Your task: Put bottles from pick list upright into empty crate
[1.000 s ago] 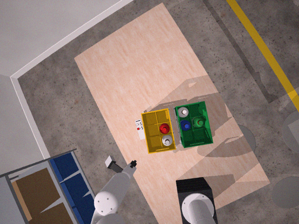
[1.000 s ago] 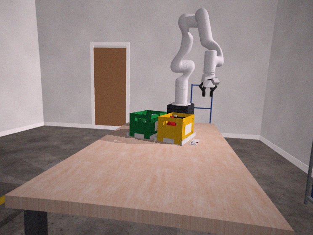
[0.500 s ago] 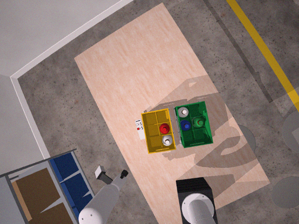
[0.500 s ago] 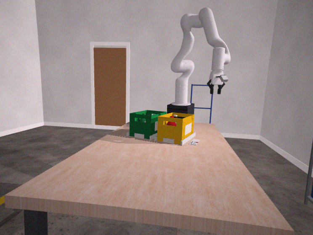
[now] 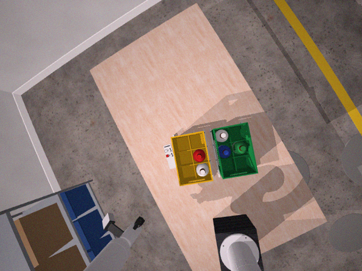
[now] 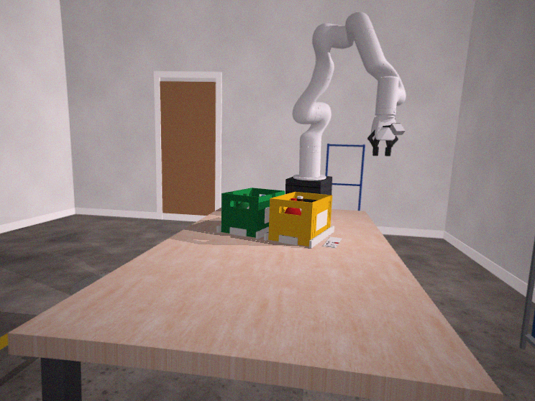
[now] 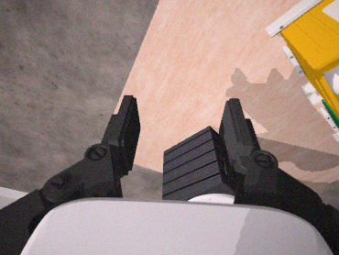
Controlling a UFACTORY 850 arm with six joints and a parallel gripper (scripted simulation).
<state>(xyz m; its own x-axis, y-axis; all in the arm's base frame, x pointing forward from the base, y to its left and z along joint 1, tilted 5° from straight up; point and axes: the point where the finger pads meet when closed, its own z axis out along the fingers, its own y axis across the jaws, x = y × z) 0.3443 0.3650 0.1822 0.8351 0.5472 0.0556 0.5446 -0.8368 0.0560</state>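
My gripper [image 5: 139,223] [image 6: 381,151] [image 7: 180,113] is open and empty, high up and away from both crates, past the table's long edge. In the yellow crate [image 5: 175,162] [image 6: 287,226] [image 7: 316,41] stand a red bottle [image 5: 199,155] [image 6: 293,210] and a white bottle [image 5: 201,169] [image 6: 300,197], in neighbouring cells. The green crate [image 5: 252,148] [image 6: 244,219] holds a white bottle [image 5: 221,135], a blue bottle [image 5: 224,151] and a green bottle [image 5: 240,147]. Both crates look level. The pick list [image 5: 171,162] [image 6: 331,242] shows a white mark and a red mark, each apparently with a 1.
The crates stand side by side on the wooden table [image 5: 154,65] [image 6: 259,302] [image 7: 183,55]. The arm's black base block [image 5: 232,225] [image 6: 308,186] [image 7: 190,160] stands at one end. A shelf rack with blue and brown panels [image 5: 82,200] is beside the table.
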